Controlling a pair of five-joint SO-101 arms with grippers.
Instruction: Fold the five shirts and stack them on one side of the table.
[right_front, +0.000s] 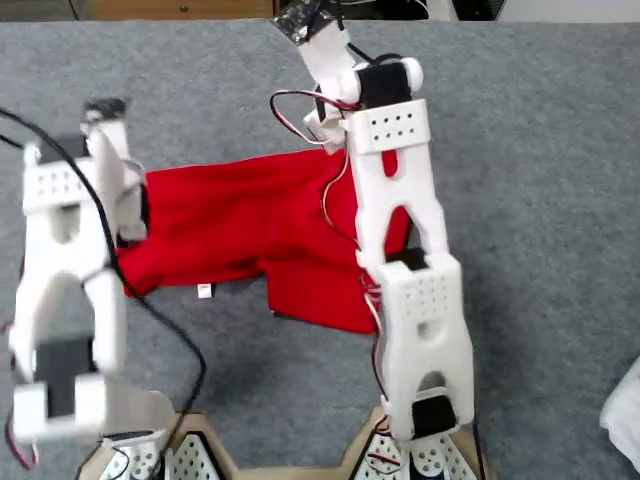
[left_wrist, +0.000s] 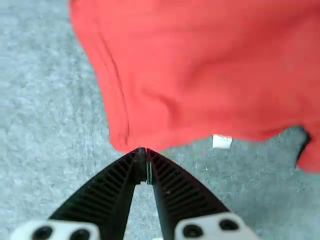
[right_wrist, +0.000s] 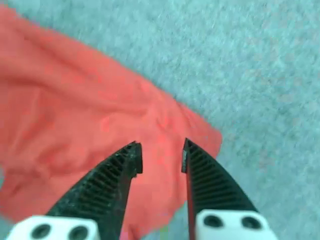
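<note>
So there's one red shirt (right_front: 240, 220) on the grey, carpet-like worktop (right_front: 540, 200). It lies a bit left of the middle, well clear of the far and right edges, between the two arms. It's spread out but rumpled, not a tidy rectangle: the part under the right arm reaches further toward the near edge than the rest. A little white tag (right_front: 205, 291) pokes out of its near hem onto the worktop. The left gripper (left_wrist: 143, 152) has its jaws pressed together, tips touching, right at the shirt's near-left corner. Honestly I can't tell if any cloth is pinched in there or if it's just sitting against the hem. In that wrist view the tag sits further along the same hem. The right gripper (right_wrist: 160, 150) is spread apart with nothing between the jaws, hanging over the shirt near one of its corners, with bare worktop just past that corner. In the high view the right arm crosses over the right end of the shirt, and the left arm's white links cover its left end. There's also something white (right_front: 625, 415) at the right edge of the worktop toward the near corner, well apart from the shirt; can't tell what it is.
</note>
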